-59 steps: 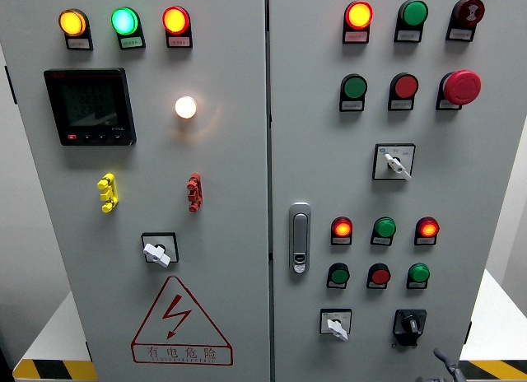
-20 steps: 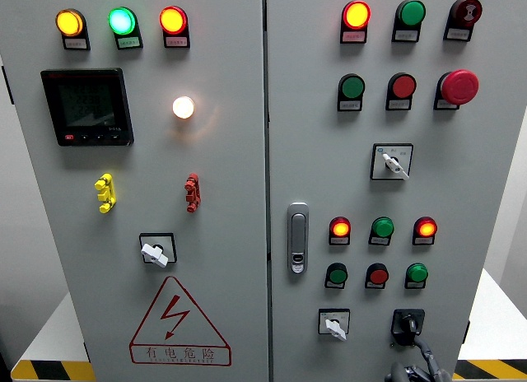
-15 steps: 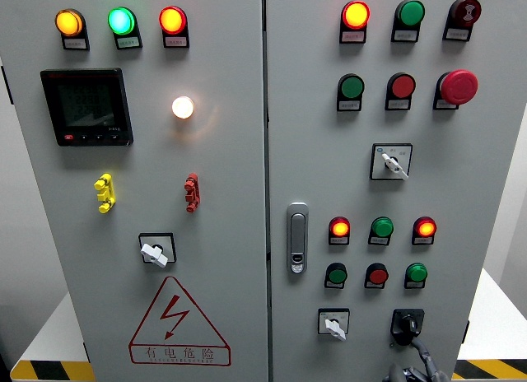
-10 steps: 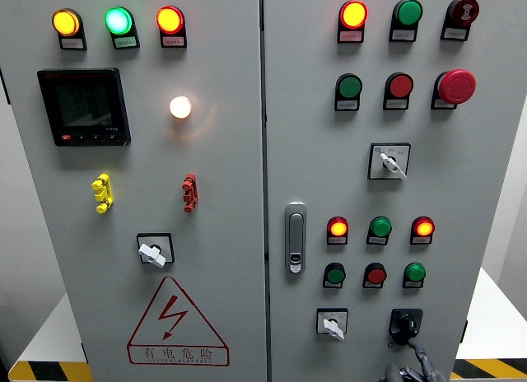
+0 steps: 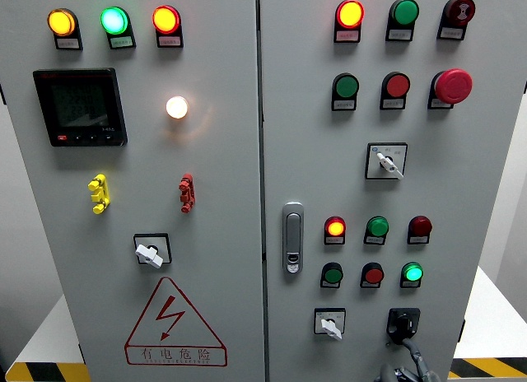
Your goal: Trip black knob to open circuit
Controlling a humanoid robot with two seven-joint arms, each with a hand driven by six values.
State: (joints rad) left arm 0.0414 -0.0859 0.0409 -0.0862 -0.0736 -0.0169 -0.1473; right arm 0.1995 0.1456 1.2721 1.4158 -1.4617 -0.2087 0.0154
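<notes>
Black knob point(image 5: 403, 323) touched by right hand point(image 5: 403, 367), grip unclear; label text unreadable

single head view, level, close, squarely facing control cabinet point(image 5: 247, 193).

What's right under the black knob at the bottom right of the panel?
Under the black knob, the right hand reaches up from the bottom edge, one finger near the knob. The hand's lower part is cut off by the frame.
</notes>
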